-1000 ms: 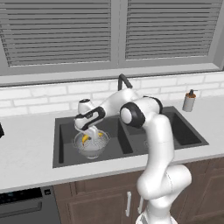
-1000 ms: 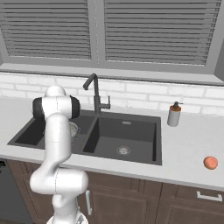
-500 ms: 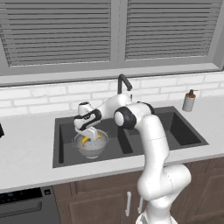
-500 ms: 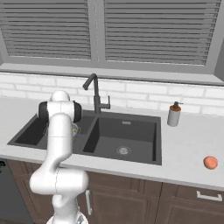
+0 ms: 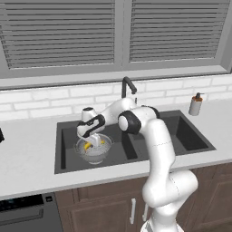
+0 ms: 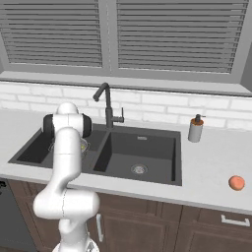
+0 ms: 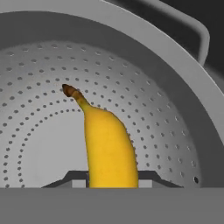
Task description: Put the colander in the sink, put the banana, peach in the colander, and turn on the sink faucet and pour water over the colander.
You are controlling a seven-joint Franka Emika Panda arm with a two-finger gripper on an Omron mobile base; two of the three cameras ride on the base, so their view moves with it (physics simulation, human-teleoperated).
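Banana is sitting pinched between the gripper fingers, hanging just inside the colander directly ahead of the hand, as before. Arm is almost still over the sink; release seems next, with peach waiting far off.

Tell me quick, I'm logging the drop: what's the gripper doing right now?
Gripper: closed on the banana, held inside the colander.
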